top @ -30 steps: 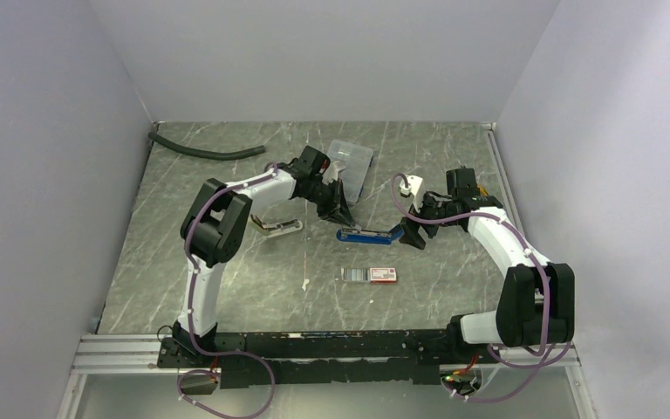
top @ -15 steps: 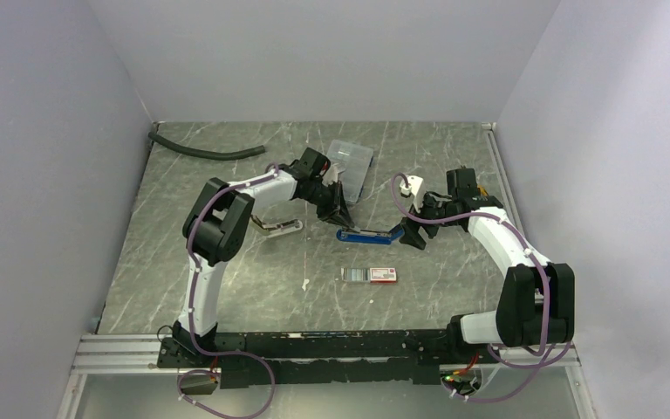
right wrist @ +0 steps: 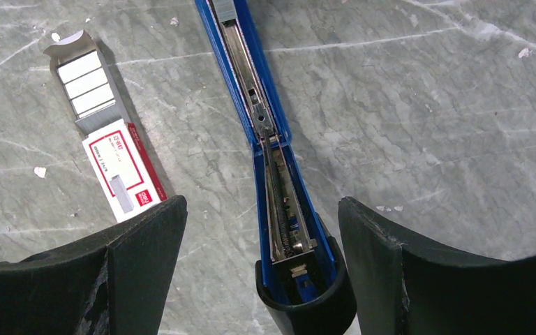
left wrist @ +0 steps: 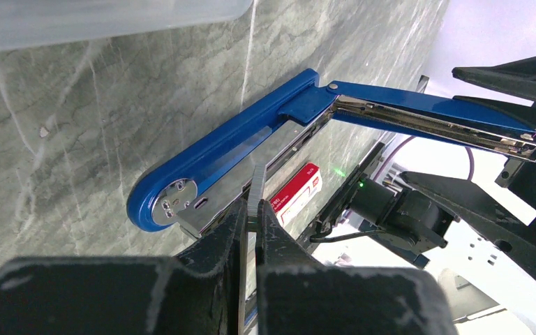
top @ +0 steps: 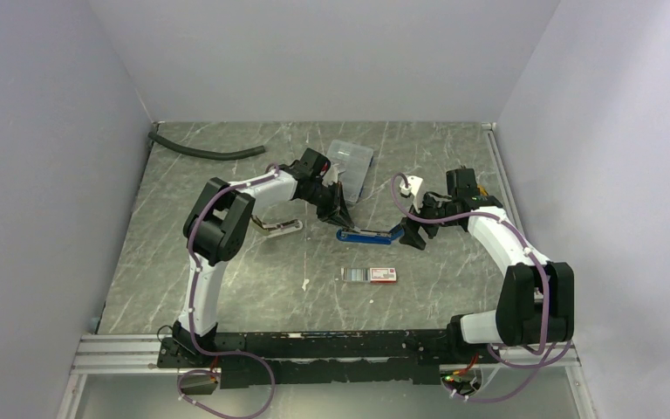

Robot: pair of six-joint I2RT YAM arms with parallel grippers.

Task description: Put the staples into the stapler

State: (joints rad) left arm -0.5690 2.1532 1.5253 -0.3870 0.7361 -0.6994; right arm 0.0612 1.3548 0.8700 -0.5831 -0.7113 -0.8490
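Observation:
The blue stapler [top: 366, 234] lies mid-table, hinged open, its top arm [left wrist: 433, 118] raised over the channel. My left gripper [top: 338, 216] is shut on a thin grey strip of staples [left wrist: 256, 192] just above the stapler's [left wrist: 237, 146] channel, near its rounded front end. My right gripper [top: 406, 234] is open, and its fingers [right wrist: 143, 237] flank the black-capped end of the stapler [right wrist: 300, 279] without touching it. The white staple box with a red end [right wrist: 122, 167] lies in front of the stapler, its dark tray of staples [right wrist: 84, 84] pulled out.
A clear compartment case [top: 352, 161] sits behind the left gripper. A black hose [top: 205, 150] lies at the far left corner. A silvery tool [top: 279, 227] rests left of the stapler, and a small white scrap [top: 306, 284] lies nearer the front.

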